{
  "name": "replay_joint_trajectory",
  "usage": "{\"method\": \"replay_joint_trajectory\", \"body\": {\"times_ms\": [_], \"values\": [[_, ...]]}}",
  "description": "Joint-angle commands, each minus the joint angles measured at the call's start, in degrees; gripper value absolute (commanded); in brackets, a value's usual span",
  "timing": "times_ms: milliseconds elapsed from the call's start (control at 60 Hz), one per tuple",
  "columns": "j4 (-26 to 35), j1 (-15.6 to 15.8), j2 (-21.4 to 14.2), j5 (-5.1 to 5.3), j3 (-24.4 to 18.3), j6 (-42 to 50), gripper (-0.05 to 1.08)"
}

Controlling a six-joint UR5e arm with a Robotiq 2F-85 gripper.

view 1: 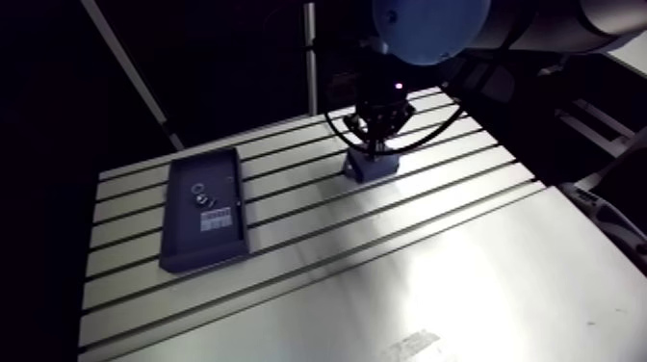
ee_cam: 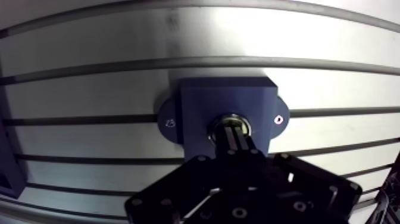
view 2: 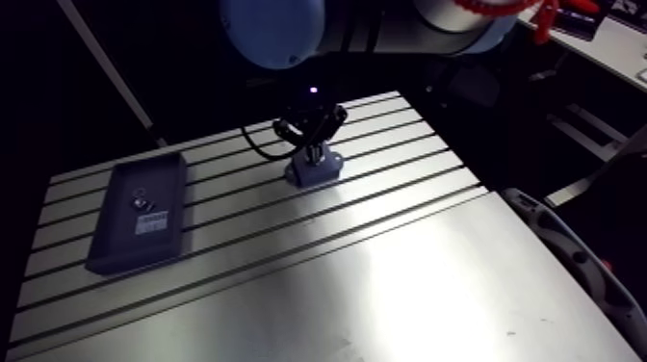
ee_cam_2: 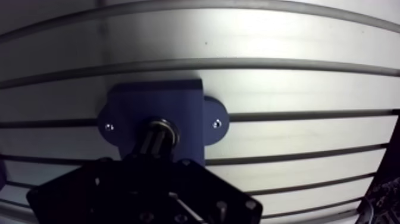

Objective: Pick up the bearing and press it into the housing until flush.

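Note:
In the wrist view a dark blue housing block [ee_cam: 196, 107], with two screwed side ears, is fixed to the slotted table. The metal bearing [ee_cam: 228, 119] sits in its round bore, only its shiny rim showing. My gripper [ee_cam: 234, 136] is shut, its two fingers closed together with nothing held between them. The fingertips rest on top of the bearing and hide its centre. In the arm view the gripper [view 1: 377, 144] stands upright directly over the housing [view 1: 369, 168].
A dark flat tray [view 1: 188, 245] lies on the table [view 1: 318, 241] well to the left of the housing, holding small metal parts [view 1: 202, 199] and a label. Long slots run across the table. The smooth plate [view 1: 433, 289] in front carries nothing.

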Motion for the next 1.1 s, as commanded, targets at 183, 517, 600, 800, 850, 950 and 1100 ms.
{"method": "replay_joint_trajectory", "body": {"times_ms": [183,517,600,800,850,950,1100], "values": [[0.0,0.0,0.0,0.07,0.0,0.0,1.07],[0.0,0.1,0.0,0.07,0.1,0.0,1.07],[0.0,0.1,0.0,0.01,0.2,0.0,1.07],[0.0,0.1,0.0,0.00,0.4,0.0,1.07],[0.0,0.1,0.0,0.00,0.4,0.0,1.07],[0.0,0.2,0.0,0.00,0.4,0.1,1.07],[-0.1,0.1,0.3,0.00,0.4,0.1,1.07]]}}
